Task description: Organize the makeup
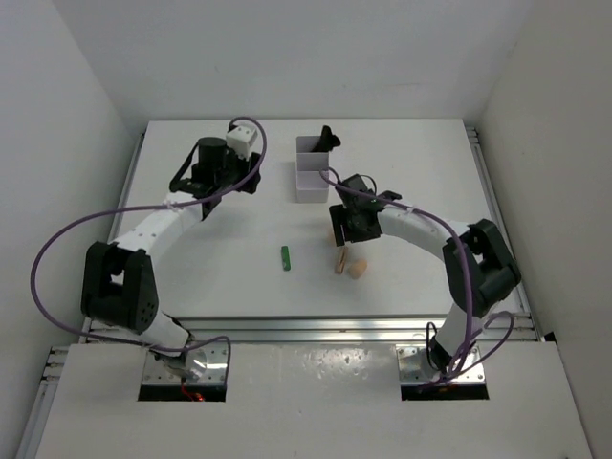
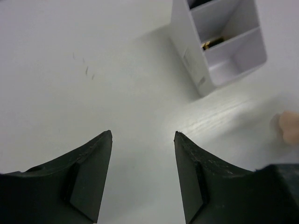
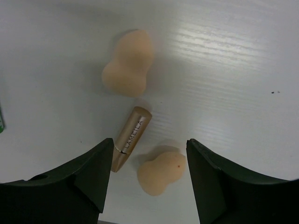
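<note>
Nearest, on the near side of the white box (image 1: pixel 311 172): right gripper (image 3: pixel 149 140), spread wide, holding nothing, poised over a small cluster of makeup. Black fingers (image 3: pixel 88 177), matte, wedge-shaped, narrowing to blunt tips. Between those tips in the wrist view, a rose-gold tube (image 3: pixel 131 137): smooth, metallic, cylindrical, lettered LAMEILA along its length, flat on the table (image 1: pixel 220 277). Contact between fingers and tube: cannot tell. Just beside one end of the tube, a peach sponge (image 3: pixel 161 173), gourd-shaped, soft-looking, matte, marked by one tiny dark speck. Just off the other end, a second peach sponge (image 3: pixel 128 63), same pinched-waist form.

Left of that cluster, likewise on the box's near side and well apart from it, a green tube (image 1: pixel 285 258): short, slim, alone on the white, faintly wood-grained tabletop. Only a green sliver of it at the left edge of the right wrist view.

Farther back, left of the box: left gripper (image 2: pixel 142 135), open to a broad gap, empty, over bare table with a few faint dark scratches. Same black, matte, tapered fingers, edges slightly worn.

Then the box itself: white plastic, rectangular, thin-walled, three compartments in a row from near to far. In the middle compartment, a black-and-gold item (image 2: pixel 211 44), mostly hidden behind the wall. In the far compartment, black brushes (image 1: pixel 328 140), upright, dark heads above the rim, one flared like a fan; number unclear.
</note>
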Motion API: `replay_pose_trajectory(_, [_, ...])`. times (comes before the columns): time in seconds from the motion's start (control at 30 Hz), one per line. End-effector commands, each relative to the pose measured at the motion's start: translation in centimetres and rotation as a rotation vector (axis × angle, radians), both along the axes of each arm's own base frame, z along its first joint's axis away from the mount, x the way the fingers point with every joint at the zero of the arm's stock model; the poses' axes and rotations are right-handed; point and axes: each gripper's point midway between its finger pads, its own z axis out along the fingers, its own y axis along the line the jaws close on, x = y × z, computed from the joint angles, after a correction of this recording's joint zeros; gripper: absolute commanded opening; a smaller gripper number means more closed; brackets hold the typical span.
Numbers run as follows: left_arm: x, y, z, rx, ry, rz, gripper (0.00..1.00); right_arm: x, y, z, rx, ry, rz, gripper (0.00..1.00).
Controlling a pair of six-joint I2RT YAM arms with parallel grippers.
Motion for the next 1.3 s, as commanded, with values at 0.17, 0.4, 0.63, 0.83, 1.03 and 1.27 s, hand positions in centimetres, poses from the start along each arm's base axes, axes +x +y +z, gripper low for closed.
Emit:
replay_pose_trajectory(0.17, [-4.7,4.3,-2.2,0.06,0.015,0.081,0.64,0.1,1.1,-1.9,-0.063,0.062,-0.113,0.62])
replay_pose_trajectory(0.4, [-5.6,4.1,-1.6,0.015,-0.053,0.095,0.67,-0.3,1.7,-3.4,-0.043,0.112,-0.127,0.53])
replay_pose_trajectory(0.63, [-6.0,4.4,-1.8,0.035,-0.057,0.112,0.68,-1.1,2.1,-4.9,-0.025,0.175,-0.136,0.41])
replay_pose_trajectory(0.83, [-6.1,4.5,-1.2,0.028,-0.082,0.112,0.69,-1.1,1.4,-5.4,-0.021,0.196,-0.204,0.32])
replay_pose_trajectory(1.03, [-6.0,4.8,-1.2,0.035,-0.084,0.129,0.69,-0.8,1.5,-5.1,-0.001,0.187,-0.23,0.16])
replay_pose_trajectory(1.27, [-6.1,4.8,-0.8,0.04,-0.096,0.126,0.69,-0.1,2.6,-3.8,0.068,0.154,-0.21,0.0])
